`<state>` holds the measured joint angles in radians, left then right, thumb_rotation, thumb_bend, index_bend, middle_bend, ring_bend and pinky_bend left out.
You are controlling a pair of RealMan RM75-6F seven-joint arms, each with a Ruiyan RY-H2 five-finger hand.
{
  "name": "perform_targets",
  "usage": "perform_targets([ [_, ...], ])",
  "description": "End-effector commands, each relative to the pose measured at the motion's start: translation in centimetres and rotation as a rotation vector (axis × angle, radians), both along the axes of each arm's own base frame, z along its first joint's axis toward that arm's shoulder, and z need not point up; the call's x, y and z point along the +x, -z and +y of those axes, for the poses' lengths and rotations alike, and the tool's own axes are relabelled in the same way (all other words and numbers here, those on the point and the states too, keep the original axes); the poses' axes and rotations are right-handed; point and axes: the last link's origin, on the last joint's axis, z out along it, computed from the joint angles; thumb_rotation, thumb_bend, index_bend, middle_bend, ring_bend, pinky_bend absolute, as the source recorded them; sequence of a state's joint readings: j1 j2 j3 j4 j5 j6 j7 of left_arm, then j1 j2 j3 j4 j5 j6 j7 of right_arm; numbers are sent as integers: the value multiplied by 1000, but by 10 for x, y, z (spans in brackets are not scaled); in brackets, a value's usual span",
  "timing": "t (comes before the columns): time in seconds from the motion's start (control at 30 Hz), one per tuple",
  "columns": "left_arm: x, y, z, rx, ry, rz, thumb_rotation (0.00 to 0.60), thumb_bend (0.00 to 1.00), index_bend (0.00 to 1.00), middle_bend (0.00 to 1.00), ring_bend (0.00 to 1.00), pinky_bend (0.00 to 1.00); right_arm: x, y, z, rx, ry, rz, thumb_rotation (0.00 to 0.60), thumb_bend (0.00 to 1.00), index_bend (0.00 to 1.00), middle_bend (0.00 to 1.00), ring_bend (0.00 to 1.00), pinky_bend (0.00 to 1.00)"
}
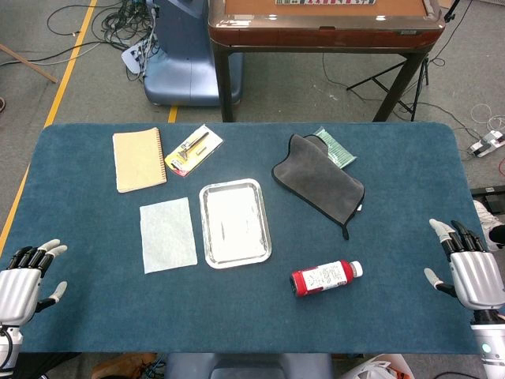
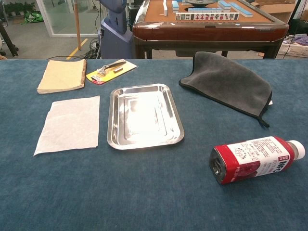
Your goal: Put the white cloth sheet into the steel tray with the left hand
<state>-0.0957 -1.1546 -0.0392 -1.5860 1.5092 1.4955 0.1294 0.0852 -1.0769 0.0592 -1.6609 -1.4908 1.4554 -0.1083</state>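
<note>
The white cloth sheet (image 1: 167, 234) (image 2: 70, 123) lies flat on the blue table, just left of the steel tray (image 1: 234, 222) (image 2: 143, 115), which is empty. My left hand (image 1: 25, 283) hovers at the table's near left corner, fingers apart and holding nothing, well left of the sheet. At the near right edge my right hand (image 1: 467, 267) is also open and empty. Neither hand shows in the chest view.
A tan spiral notebook (image 1: 139, 159) (image 2: 62, 75) and a yellow tool card (image 1: 193, 149) (image 2: 111, 70) lie behind the sheet. A dark grey towel (image 1: 319, 181) (image 2: 227, 82) covers a green item (image 1: 337, 147) at back right. A red bottle (image 1: 325, 277) (image 2: 255, 158) lies on its side.
</note>
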Motion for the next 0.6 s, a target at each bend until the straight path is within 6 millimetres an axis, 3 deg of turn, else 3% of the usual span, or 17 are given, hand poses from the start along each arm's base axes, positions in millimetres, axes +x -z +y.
perform_targets([
  [0.03,1,0,1,-8,-1,-5,600,246,246,203,203,133,0,0,0,3,-1,-2,600,245,106,180,73,174],
  [0.27,8,2,8,-41,39,-11,600,246,248,203,204,133,7,-16,-7,-67,-38,22,600,245,106,181,75,174],
  [0.6,29,23,40,-159,139,-36,600,246,261,229,209,133,21,-48,-13,-182,-63,102,600,245,106,181,75,174],
])
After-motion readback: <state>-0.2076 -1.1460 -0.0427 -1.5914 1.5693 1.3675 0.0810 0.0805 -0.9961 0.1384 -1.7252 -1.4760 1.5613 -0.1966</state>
